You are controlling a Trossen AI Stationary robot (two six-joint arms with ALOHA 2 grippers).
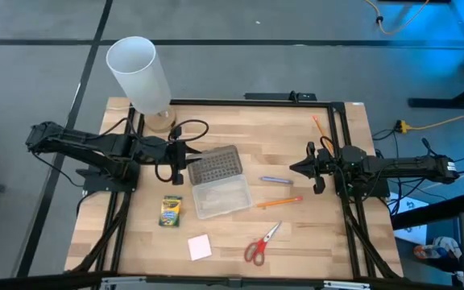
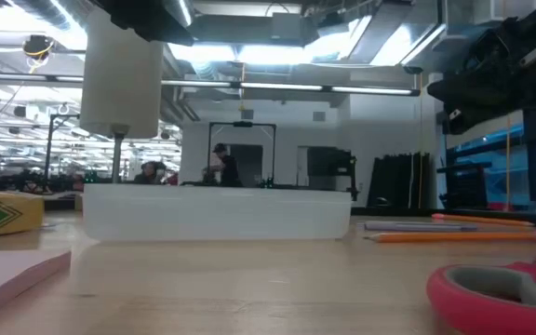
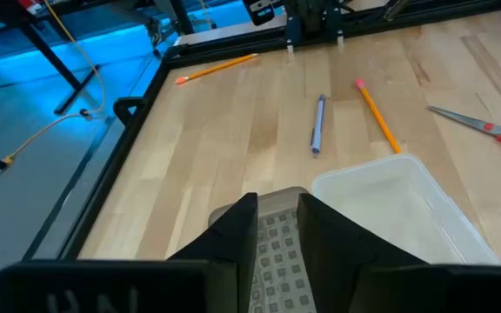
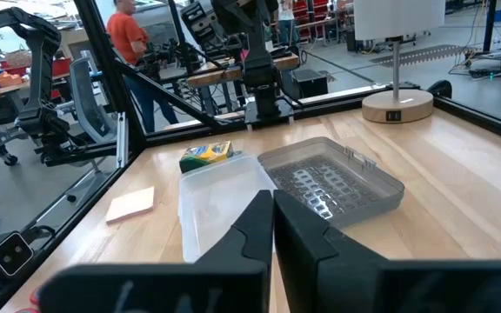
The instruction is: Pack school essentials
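We see the clear case (image 1: 222, 197) at the surface (image 1: 312, 250) centre, empty, its dotted lid (image 1: 216, 166) at 12 o'clock. Left tool (image 1: 190, 158) hovers above that lid, part open and empty; right tool (image 1: 296, 168) is clenched, empty. Pencil (image 1: 279, 203), pen (image 1: 275, 180), scissors (image 1: 261, 244), crayon box (image 1: 170, 211) and sticky-note pad (image 1: 200, 247) lie outside.

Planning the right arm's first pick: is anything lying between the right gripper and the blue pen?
Nothing visible does. The right gripper sits shut at the table's right side, and only bare wood separates it from the blue pen; the orange pencil lies nearer the front, off that line.
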